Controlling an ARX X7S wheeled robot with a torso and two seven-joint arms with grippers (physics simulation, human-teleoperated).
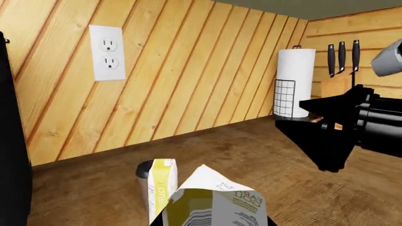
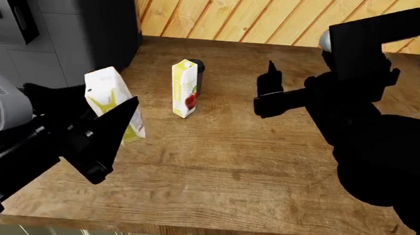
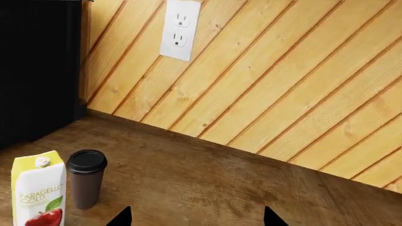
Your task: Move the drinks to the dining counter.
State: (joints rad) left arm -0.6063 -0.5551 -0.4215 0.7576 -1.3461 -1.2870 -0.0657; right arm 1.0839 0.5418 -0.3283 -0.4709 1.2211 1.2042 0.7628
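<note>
A yellow-and-white juice carton [image 2: 111, 102] sits tilted between the jaws of my left gripper [image 2: 101, 135], which is shut on it; it fills the near part of the left wrist view [image 1: 217, 202]. A second juice carton [image 2: 185, 88] stands upright on the brown wood worktop [image 2: 265, 171], with the dark brown cup [image 2: 198, 68] right behind it. Both also show in the right wrist view, carton [image 3: 37, 193] and cup [image 3: 86, 178]. My right gripper [image 2: 271, 94] is open and empty, right of that carton and cup. The dining counter is out of view.
A black coffee machine [image 2: 62, 13] stands at the back left of the worktop. A paper towel roll [image 1: 295, 82] and a knife block [image 1: 339, 70] stand at the back right corner. Wood-panelled wall with an outlet [image 3: 179, 28] runs behind.
</note>
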